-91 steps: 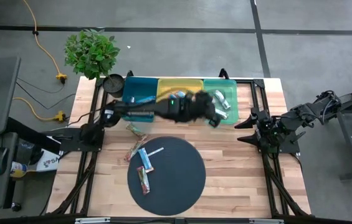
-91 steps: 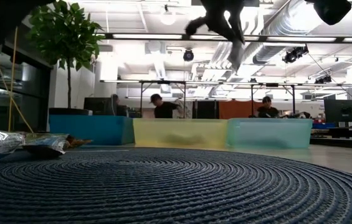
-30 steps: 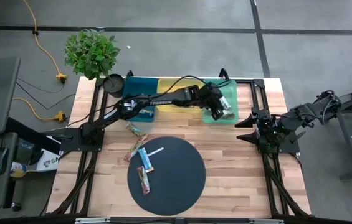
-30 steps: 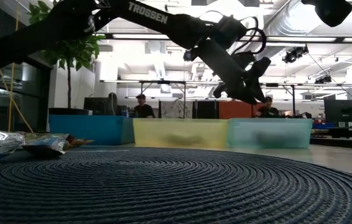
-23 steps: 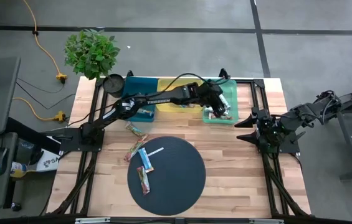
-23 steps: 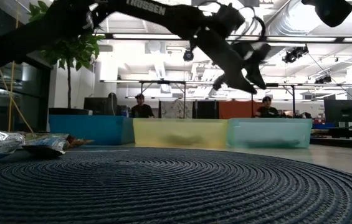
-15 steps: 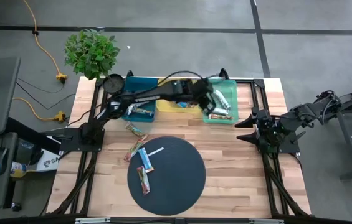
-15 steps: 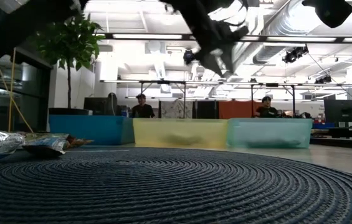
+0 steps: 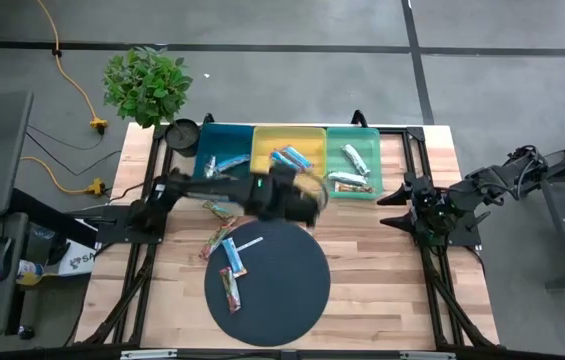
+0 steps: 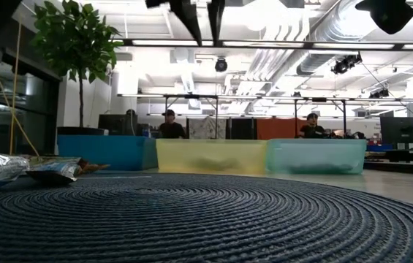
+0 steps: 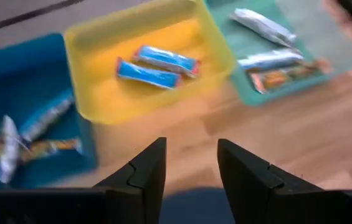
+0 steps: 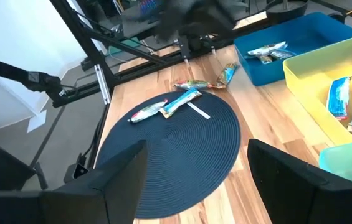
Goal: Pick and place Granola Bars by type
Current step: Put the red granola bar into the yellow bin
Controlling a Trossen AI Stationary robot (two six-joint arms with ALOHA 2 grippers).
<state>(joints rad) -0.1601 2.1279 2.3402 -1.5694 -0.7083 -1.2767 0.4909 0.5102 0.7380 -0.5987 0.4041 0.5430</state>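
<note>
My left gripper [image 9: 302, 195] [image 11: 191, 171] is open and empty, blurred, above the bare wood between the yellow bin [image 9: 287, 137] and the round dark mat [image 9: 292, 290]. Its fingers show at the low view's top [image 10: 199, 14]. On the mat lie a blue bar [image 9: 232, 256] and a multicolour bar [image 9: 229, 290]. Two more bars [image 9: 219, 209] [image 9: 214, 241] lie on the wood to the mat's left. Blue bars [image 11: 157, 65] lie in the yellow bin, silver-white ones [image 11: 269, 59] in the green bin [image 9: 367, 190]. My right gripper [image 9: 400, 207] [image 12: 194, 180] waits open at the table's right edge.
A blue bin [image 9: 205, 140] with several bars stands left of the yellow one, along the far edge. A thin white strip [image 9: 248, 243] lies on the mat. A potted plant [image 9: 145, 85] stands beyond the far left corner. People show in the room behind [image 10: 168, 126].
My left gripper has risen from low over the green bin and swung toward the table's left and near side, ending empty above the wood by the yellow bin. The bars on the mat and the wood have stayed put.
</note>
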